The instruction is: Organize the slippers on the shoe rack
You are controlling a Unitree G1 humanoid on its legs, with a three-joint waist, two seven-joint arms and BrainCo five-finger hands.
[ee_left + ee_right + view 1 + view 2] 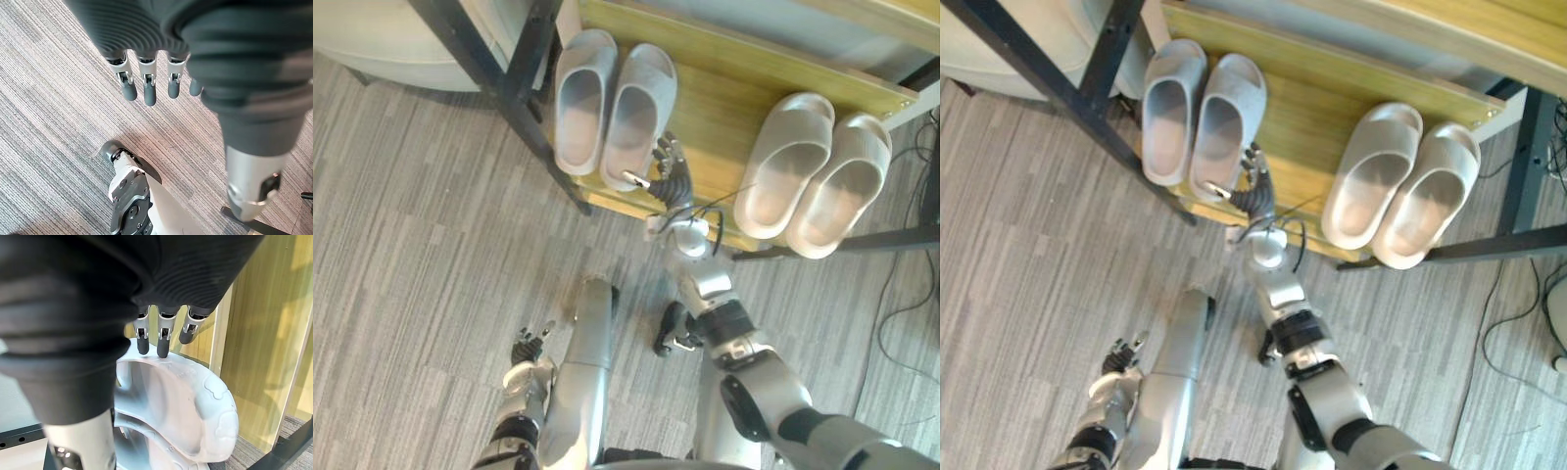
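Grey slippers [607,113] and beige slippers [813,181] lie apart on the wooden rack [715,108].

The grey slippers [583,98] are moulded in smooth, matt, foam-like plastic; a faint sheen is seen on one rim in the right wrist view. The beige slippers [785,162] are made of the same matt material. The shelf [717,98] is surfaced in yellowish, fine-grained wood with a slight gloss. The frame [533,44] is formed of matt black metal. The floor [421,255] is covered in grey, finely ribbed carpet. On the right hand [674,179], the fingers [164,333] are finished in bright silver with dull dark tips, and the cover [73,284] is ribbed and matt.
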